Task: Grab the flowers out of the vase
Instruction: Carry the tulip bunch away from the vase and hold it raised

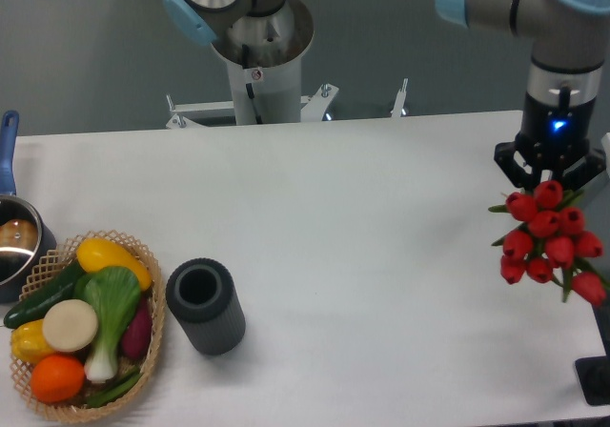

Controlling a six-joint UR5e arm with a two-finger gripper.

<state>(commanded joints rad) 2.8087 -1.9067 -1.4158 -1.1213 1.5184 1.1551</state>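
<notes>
At the far left sit a blue-handled pot (13, 241) and a wicker basket (143, 255) of vegetables; just beside the basket stands the dark grey vase (205, 306), empty. Well apart from it, at the right edge of the white surface (362, 217), my end effector (551, 172) is closed on the red tulips (548, 241), hanging clear of the surface. The pick looks done, judging by this.
</notes>
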